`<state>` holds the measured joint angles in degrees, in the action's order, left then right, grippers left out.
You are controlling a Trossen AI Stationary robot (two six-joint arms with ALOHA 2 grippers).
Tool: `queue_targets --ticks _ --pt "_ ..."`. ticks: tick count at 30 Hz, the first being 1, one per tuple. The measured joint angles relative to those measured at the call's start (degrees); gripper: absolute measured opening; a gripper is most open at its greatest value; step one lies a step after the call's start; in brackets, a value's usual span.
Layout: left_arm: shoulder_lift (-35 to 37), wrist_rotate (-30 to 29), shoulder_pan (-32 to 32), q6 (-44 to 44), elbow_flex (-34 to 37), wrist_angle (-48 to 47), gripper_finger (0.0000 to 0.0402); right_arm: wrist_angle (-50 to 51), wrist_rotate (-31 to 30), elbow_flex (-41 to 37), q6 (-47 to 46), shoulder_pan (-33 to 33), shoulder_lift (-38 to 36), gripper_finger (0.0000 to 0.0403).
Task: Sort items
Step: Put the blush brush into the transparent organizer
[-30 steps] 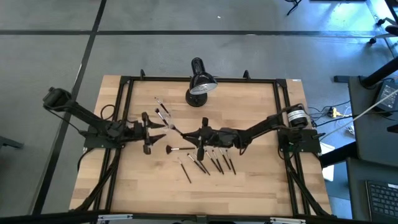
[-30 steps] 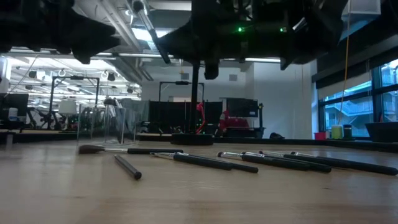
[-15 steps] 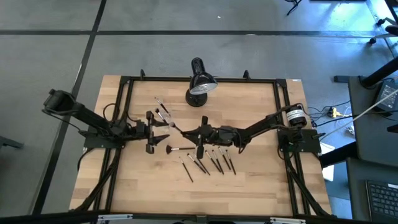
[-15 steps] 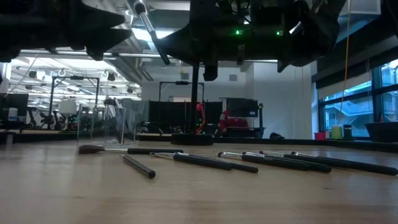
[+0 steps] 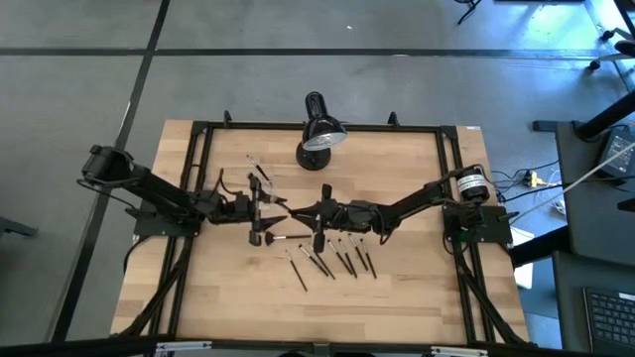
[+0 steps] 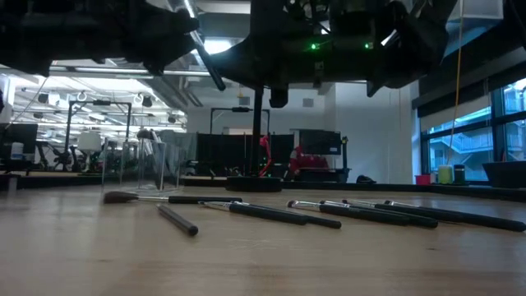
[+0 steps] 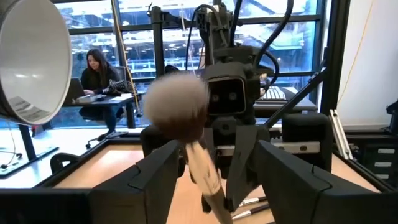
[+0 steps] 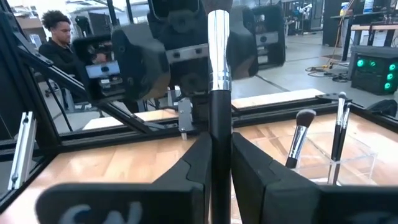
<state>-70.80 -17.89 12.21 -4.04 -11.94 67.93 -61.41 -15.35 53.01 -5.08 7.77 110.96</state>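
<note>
Right tool is pinching one brush by its dark handle, fingers pressed against it on both sides, and it is holding the brush above the bench near the middle. In the right wrist view the handle is running straight away from the tool, silver ferrule outward, so its long axis is pointing toward the left tool.

Left tool is hanging just beside, facing the right one. Its fingers are standing apart and nothing is gripped yet; the bristle head of the held brush is showing between them in the left wrist view. So the left arm is the nearer one to the free end, and I judge a handover is being prepared.

Other brushes are lying flat in a row on the bench just in front of the right tool, and one fan-tipped brush is lying crosswise near them. Three more brushes are standing in a clear cup behind the left tool, toward the lamp.
</note>
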Motion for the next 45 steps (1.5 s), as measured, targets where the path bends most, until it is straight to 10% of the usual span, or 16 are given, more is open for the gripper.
queue_targets --ticks 30,45 --pt "1.6 -0.3 0.0 0.4 0.0 -2.3 0.0059 0.9 -0.3 0.0 -2.7 -0.5 0.0 0.0078" --pt "13.7 -28.1 0.0 4.6 0.0 -25.3 0.0058 17.0 5.4 0.0 -21.2 -2.7 0.0 0.0137"
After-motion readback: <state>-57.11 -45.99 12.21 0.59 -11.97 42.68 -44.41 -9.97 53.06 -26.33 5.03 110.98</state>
